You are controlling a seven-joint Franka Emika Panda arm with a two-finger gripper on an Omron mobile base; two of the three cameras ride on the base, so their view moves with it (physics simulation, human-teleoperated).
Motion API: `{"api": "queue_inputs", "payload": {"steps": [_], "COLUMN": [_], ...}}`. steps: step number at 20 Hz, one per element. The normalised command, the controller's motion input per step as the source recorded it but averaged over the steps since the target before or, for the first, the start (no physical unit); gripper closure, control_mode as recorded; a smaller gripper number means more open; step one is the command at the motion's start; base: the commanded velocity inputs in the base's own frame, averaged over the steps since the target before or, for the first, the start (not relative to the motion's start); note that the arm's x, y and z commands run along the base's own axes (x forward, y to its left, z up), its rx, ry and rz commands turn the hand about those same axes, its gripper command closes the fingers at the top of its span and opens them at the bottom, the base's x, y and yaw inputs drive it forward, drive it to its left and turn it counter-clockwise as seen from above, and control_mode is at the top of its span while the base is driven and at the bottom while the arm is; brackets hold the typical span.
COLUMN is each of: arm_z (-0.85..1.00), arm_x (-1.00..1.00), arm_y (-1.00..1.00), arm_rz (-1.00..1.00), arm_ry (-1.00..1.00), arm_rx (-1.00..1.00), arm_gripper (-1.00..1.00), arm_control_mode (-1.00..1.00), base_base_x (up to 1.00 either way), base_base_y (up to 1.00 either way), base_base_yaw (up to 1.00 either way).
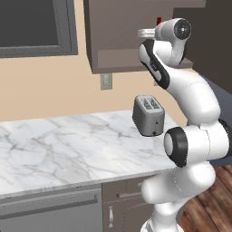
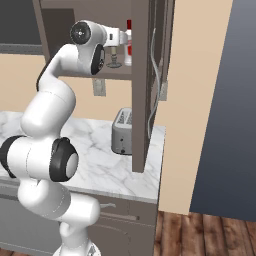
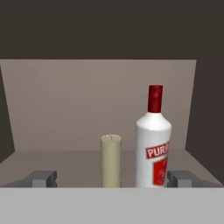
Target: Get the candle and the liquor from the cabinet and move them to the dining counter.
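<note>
The candle (image 3: 111, 160) stood upright on the floor of the cabinet (image 3: 96, 105), a pale olive-beige stick with its holder hidden below the edge of the hand view. Just beside it, to its right in that view and apart from it, stood the liquor (image 3: 152, 140), a white bottle with a red cap and a red label, taller than the candle. Both sat near the front of the cabinet shelf, with the brown back wall well behind them.

The gripper (image 3: 112, 178) hung in front of the candle with its jaws spread wide and nothing between them; one finger (image 3: 43, 178) lay left of the candle, the other right of the bottle.

Below the cabinet (image 2: 142, 75), a silver toaster (image 2: 121, 131) rested on the marble wall counter (image 2: 95, 150).
</note>
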Motion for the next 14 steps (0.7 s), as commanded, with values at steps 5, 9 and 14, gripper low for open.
{"api": "queue_inputs", "payload": {"steps": [5,9,14], "arm_z": [-0.02,-0.09,-0.14], "arm_x": [0.1,0.14,0.15], "arm_y": [-0.21,-0.05,0.0], "arm_rz": [0.0,0.0,0.0], "arm_ry": [0.0,0.0,0.0], "arm_rx": [0.0,0.0,0.0], "arm_gripper": [-1.0,-1.0,-1.0], "arm_control_mode": [-1.0,-1.0,-1.0], "base_base_x": [0.0,0.0,0.0], "base_base_y": [0.0,0.0,0.0], "base_base_yaw": [0.0,0.0,0.0]}}
